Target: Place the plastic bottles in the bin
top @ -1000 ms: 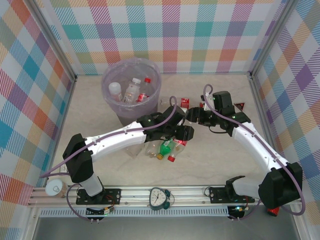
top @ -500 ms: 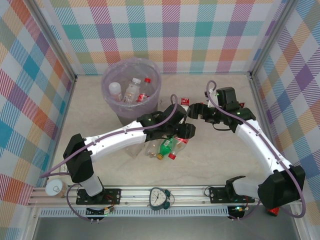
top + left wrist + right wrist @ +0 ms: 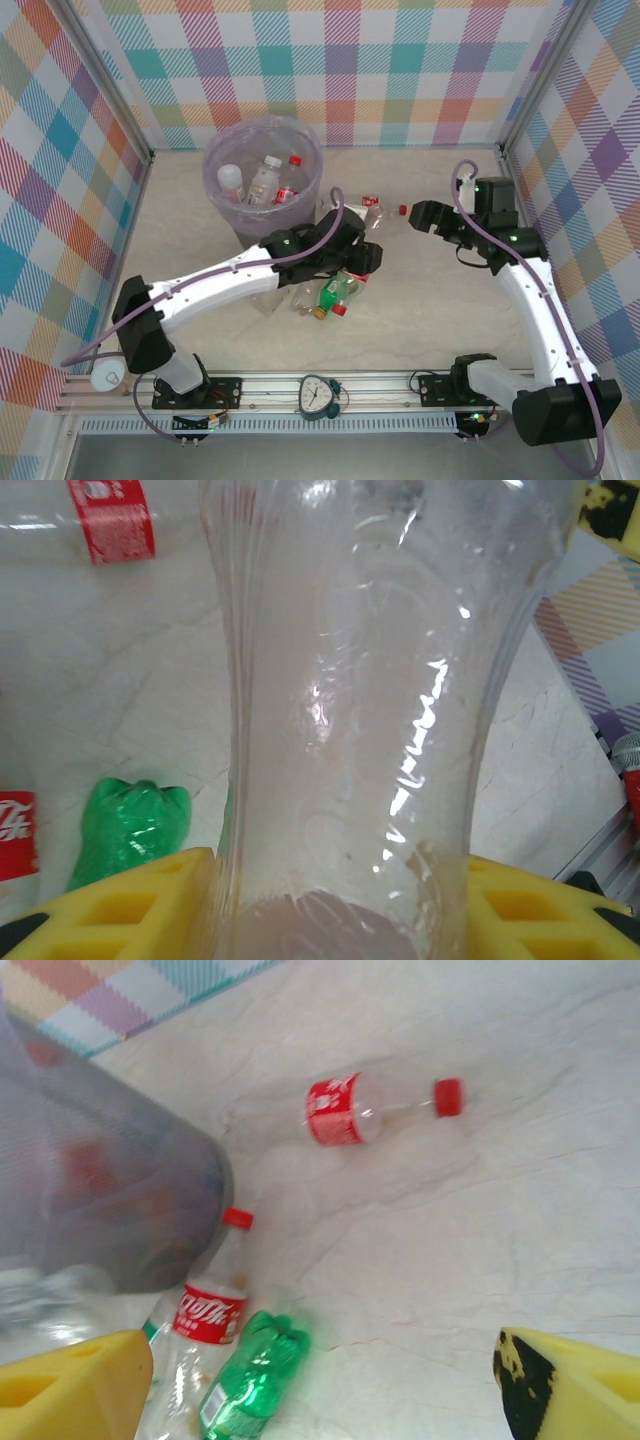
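Observation:
My left gripper is shut on a clear plastic bottle that stands between its yellow pads and covers most of the left wrist view. A green bottle and a red-labelled bottle lie under that arm. My right gripper hangs open over bare table. Left of it lies a red-labelled bottle with a red cap. The lilac-lined bin stands at the back left with several bottles inside.
A small clock sits on the front rail and a white cup stands by the left arm's base. Plaid walls close in the table on three sides. More clear bottles lie under the left forearm.
My right gripper has opened and drawn back to the right, leaving the red-labelled bottle on the table. My left gripper has narrowed onto the clear bottle and shifted slightly toward the bin.

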You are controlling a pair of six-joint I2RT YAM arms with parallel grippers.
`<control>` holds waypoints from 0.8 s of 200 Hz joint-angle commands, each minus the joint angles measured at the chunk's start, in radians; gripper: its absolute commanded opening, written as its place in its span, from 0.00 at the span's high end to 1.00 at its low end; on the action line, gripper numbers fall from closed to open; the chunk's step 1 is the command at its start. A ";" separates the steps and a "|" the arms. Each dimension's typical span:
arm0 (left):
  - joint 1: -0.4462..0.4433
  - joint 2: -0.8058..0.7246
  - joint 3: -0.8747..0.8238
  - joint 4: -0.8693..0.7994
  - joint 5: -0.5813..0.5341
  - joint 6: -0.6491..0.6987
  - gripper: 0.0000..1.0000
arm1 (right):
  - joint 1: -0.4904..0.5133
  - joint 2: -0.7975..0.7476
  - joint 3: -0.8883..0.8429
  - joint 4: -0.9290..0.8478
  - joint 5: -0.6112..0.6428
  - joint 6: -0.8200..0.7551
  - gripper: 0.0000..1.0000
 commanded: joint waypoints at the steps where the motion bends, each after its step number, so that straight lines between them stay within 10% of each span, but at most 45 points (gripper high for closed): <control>1: 0.023 -0.085 0.044 -0.068 -0.071 0.066 0.50 | -0.035 -0.036 -0.030 -0.039 0.041 -0.046 0.12; 45: 0.104 -0.157 0.170 -0.105 -0.186 0.134 0.50 | -0.037 -0.046 -0.088 -0.019 0.014 -0.032 0.12; 113: 0.238 -0.237 0.138 0.249 -0.550 0.276 0.48 | -0.036 -0.038 -0.103 -0.037 0.014 -0.037 0.13; 160: 0.329 -0.242 0.052 0.467 -0.590 0.298 0.48 | -0.036 -0.047 -0.161 -0.016 0.010 -0.019 0.14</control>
